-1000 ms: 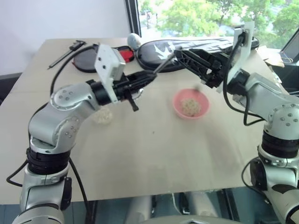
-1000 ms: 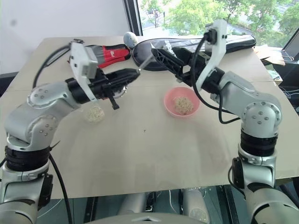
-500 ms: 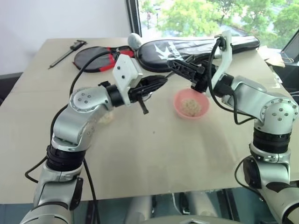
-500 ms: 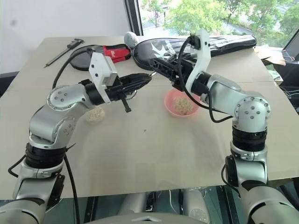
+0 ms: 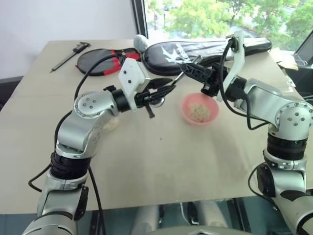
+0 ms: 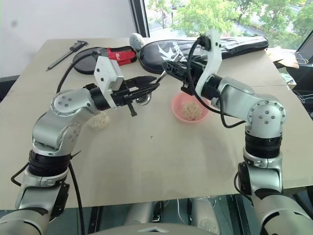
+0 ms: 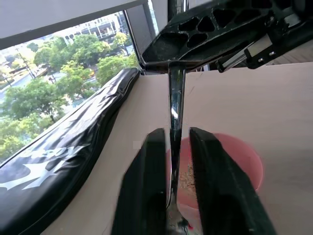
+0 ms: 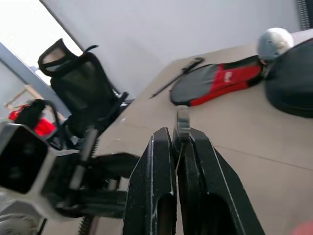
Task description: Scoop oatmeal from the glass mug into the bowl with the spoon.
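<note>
1. Dark caliper tool (image 5: 68,55): lies at the table's (image 5: 161,161) far left corner, well apart from the bowl (image 5: 185,105), with a red and black cover (image 5: 100,59) just beside it on the bowl's side.

2. Glass mug (image 6: 99,120): stands upright on the table to the left of the bowl, well apart from it, partly hidden behind the left forearm. It contains oatmeal (image 6: 100,119).

3. Left gripper (image 5: 168,86): raised off the table, left of the bowl and near it, pointing toward the bowl. Its fingers (image 7: 146,186) are parted. In the left wrist view they stand one on each side of the spoon (image 7: 175,107), with a narrow gap visible on both sides, so the spoon is released at this end.

4. Spoon: off the table, up and to the left of the bowl, sloping down from the right gripper toward the left gripper.

5. Right gripper (image 5: 182,67): raised above the bowl's far left rim, pointing left. Its fingers (image 8: 156,176) are clenched on the upper end of the spoon handle, which protrudes between them in the right wrist view.

6. Bowl: pink, upright on the table, below both grippers. It holds a small heap of oatmeal. A long black bag (image 5: 205,48) lies beyond the bowl along the far edge
</note>
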### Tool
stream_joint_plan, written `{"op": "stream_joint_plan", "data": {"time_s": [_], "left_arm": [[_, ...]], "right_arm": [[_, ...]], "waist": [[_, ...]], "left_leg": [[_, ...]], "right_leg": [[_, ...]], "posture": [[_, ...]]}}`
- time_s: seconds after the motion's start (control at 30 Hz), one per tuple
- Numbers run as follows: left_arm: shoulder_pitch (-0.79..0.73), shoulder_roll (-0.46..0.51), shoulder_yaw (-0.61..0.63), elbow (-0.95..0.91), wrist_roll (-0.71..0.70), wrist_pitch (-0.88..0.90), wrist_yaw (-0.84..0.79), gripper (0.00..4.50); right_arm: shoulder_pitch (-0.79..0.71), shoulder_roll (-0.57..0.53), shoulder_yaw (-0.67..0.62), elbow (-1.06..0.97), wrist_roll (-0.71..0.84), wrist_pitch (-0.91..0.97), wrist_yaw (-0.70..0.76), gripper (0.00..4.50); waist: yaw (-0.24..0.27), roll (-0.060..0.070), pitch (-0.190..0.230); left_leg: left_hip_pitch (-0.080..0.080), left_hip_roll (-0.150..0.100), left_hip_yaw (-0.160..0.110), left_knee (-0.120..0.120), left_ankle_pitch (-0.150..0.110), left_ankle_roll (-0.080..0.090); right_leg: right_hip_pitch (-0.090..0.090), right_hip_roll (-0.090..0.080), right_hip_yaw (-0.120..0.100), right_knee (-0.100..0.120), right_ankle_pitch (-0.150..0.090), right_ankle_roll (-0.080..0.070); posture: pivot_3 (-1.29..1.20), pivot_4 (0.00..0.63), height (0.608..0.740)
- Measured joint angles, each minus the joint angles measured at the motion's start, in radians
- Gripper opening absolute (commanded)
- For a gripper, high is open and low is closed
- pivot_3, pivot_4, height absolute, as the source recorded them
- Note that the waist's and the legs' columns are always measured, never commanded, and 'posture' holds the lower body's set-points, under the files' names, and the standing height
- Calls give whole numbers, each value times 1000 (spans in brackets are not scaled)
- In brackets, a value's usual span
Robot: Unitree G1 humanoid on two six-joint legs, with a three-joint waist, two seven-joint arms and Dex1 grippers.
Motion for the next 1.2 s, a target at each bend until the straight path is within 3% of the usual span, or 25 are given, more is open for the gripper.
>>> {"op": "stream_joint_plan", "data": {"time_s": [0.17, 0.37, 0.47, 0.63, 0.7, 0.83, 1.07, 1.2], "left_arm": [[21, -60, 93, -89, -44, 66, 126, 2331], [47, -94, 333, -181, -69, 142, 379, 2331], [166, -57, 504, -179, -29, 164, 467, 2331], [381, -15, 624, -160, -11, 133, 425, 2331], [498, 11, 645, -94, 29, 64, 367, 2331], [576, 23, 650, 35, 58, -56, 260, 2331], [531, 34, 580, 351, 101, -290, 125, 2331], [490, 46, 524, 439, 107, -351, 66, 2331]], "right_arm": [[-1, 15, -34, 48, 11, -32, -54, 0], [5, 9, -93, 89, 9, -68, -104, 0], [39, -5, -123, 107, 2, -72, -119, 0], [56, -11, -132, 120, -5, -77, -120, 0], [62, -18, -136, 130, -12, -77, -118, 0], [65, -24, -139, 134, -17, -77, -111, 0], [66, -27, -140, 121, -16, -78, -111, 0], [68, -35, -142, 95, -15, -79, -119, 0]], "waist": [[-1, 0, 0], [-2, 0, 0], [-4, 1, 0], [0, 1, 0], [1, 1, 0], [7, 1, 0], [3, 1, 0], [1, 1, 0]], "left_leg": [[-1, 0, 0, 0, 0, 0], [0, 0, 0, 0, 0, 0], [0, 1, 0, 0, 0, 0], [0, 1, 1, 0, 0, 0], [0, 1, 1, 0, 0, 0], [0, 1, 1, 0, 0, 0], [0, 1, 1, -1, 0, 0], [-1, 1, 1, -1, -1, 2]], "right_leg": [[0, 0, 0, 0, 0, 0], [0, 0, 0, 0, 0, 0], [0, 0, 0, 0, 0, 0], [0, 0, 1, -1, 1, 1], [0, 0, 1, -1, 1, 1], [0, 0, 0, 0, 1, 1], [0, -1, 0, -1, 1, 1], [0, -1, 0, -2, 1, 1]], "posture": [[0, 150, 740], [0, 150, 740], [0, 150, 740], [0, 150, 740], [0, 150, 740], [0, 150, 740], [0, 150, 740], [0, 150, 740]]}}
